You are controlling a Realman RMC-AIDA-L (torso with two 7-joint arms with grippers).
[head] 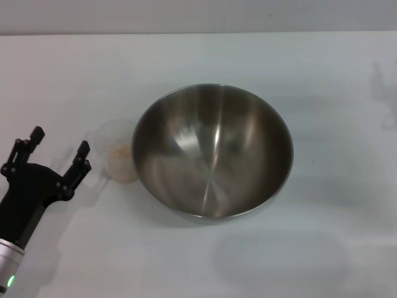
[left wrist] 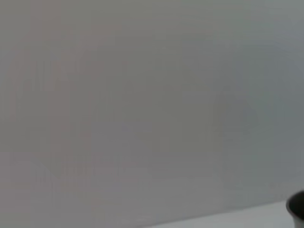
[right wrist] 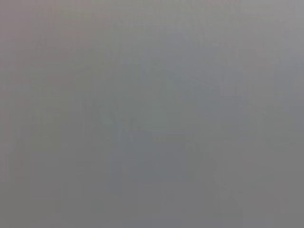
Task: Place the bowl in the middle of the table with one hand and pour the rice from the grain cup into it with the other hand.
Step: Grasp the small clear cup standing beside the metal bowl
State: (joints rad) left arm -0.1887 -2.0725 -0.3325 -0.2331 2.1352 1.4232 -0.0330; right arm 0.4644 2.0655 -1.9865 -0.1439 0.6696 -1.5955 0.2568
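A blank grey-white expanse fills nearly the whole left wrist view — a paler strip of worktop (left wrist: 247, 216) along one edge, a dark rounded shape (left wrist: 297, 209) cut off at the corner.

Light over the table (head: 322, 74) was even and soft, bright without harshness. The bowl (head: 212, 152) threw a faint shadow toward the robot, and its steel interior carried pale streaked reflections (no hard glare). A weak smudged shadow marked the far right. Both wrist views were featureless grey blur, save a dark out-of-focus sliver at one corner of the left one.
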